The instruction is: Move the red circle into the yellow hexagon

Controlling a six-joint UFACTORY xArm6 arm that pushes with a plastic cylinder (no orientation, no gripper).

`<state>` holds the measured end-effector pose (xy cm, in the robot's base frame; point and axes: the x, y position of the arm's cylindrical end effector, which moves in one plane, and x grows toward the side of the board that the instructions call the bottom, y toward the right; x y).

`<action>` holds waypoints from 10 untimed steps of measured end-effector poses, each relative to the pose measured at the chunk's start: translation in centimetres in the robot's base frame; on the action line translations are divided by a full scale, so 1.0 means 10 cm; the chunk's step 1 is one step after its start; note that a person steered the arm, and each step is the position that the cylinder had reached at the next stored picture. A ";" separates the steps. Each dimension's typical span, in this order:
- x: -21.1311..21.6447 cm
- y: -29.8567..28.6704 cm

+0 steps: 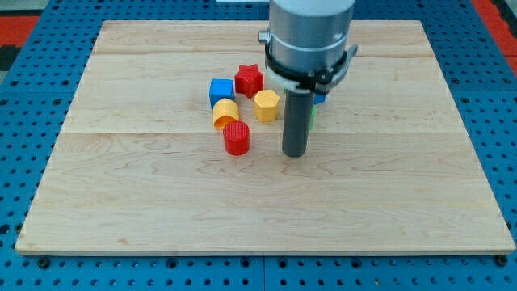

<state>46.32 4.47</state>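
Observation:
The red circle (237,137) lies on the wooden board, just below a yellow rounded block (226,113). The yellow hexagon (266,105) sits up and to the right of the red circle, a short gap apart. My tip (294,153) rests on the board to the right of the red circle and below the hexagon, touching neither. The rod and arm hide part of what is behind them.
A red star (249,79) and a blue cube (220,90) sit above the yellow blocks. A green block (312,118) and a blue block (320,99) peek out behind the rod. The wooden board (121,194) lies on a blue perforated table.

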 end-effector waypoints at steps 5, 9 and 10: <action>0.58 -0.71; 0.13 -1.07; 0.10 -0.73</action>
<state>47.31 -2.78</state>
